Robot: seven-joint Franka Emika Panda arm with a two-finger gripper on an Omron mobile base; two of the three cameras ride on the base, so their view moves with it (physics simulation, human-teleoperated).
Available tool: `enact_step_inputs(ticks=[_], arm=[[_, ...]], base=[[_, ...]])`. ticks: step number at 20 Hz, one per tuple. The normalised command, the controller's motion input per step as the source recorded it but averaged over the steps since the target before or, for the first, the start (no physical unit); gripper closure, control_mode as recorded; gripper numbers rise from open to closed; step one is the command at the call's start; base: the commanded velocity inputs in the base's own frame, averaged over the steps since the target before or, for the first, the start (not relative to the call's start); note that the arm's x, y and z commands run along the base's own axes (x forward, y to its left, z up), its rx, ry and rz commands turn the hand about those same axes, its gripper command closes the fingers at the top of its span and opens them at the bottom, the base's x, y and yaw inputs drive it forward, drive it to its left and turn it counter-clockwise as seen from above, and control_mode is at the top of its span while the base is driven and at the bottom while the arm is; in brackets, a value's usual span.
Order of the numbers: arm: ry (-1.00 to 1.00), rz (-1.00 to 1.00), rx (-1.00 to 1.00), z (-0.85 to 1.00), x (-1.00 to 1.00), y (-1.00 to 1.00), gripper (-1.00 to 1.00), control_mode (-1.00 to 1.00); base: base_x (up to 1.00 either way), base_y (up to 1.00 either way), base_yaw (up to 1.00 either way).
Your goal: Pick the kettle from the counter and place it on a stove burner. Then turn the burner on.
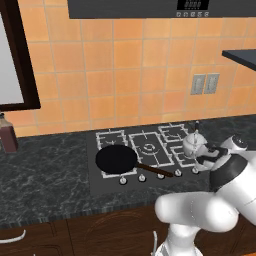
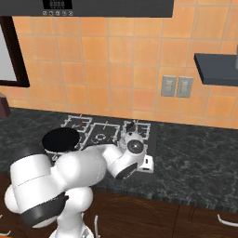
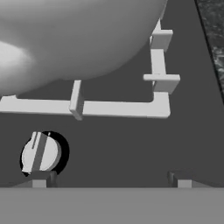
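Observation:
The silvery kettle (image 1: 193, 145) stands on the front-right stove burner (image 1: 181, 154) of the black cooktop. Up close in the hand view, its rounded body (image 3: 65, 39) rests on the pale grate of that burner (image 3: 118, 108). My gripper (image 3: 109, 181) is open, low over the cooktop's front strip just in front of the kettle, with nothing between its fingers. A round silver knob (image 3: 40, 154) lies just beyond the left fingertip (image 3: 39, 180). In the right base view my arm covers most of the kettle. The dark marbled counter (image 1: 45, 170) runs on both sides of the stove.
A black frying pan (image 1: 116, 159) sits on the front-left burner, its handle (image 1: 155, 170) pointing right toward the row of knobs (image 1: 142, 177). A dark bottle (image 1: 7, 135) stands at the far left. A dark shelf (image 2: 216, 69) juts out on the right wall.

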Motion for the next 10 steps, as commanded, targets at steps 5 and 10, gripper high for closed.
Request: enact_step_inputs(ticks=[5, 10], arm=[[0.00, 0.00, 0.00, -0.14, 0.10, 0.00, -1.00, -1.00], [0.00, 0.00, 0.00, 0.00, 0.00, 0.00, -1.00, -1.00]], base=[[0.00, 0.00, 0.00], [0.00, 0.00, 0.00]])
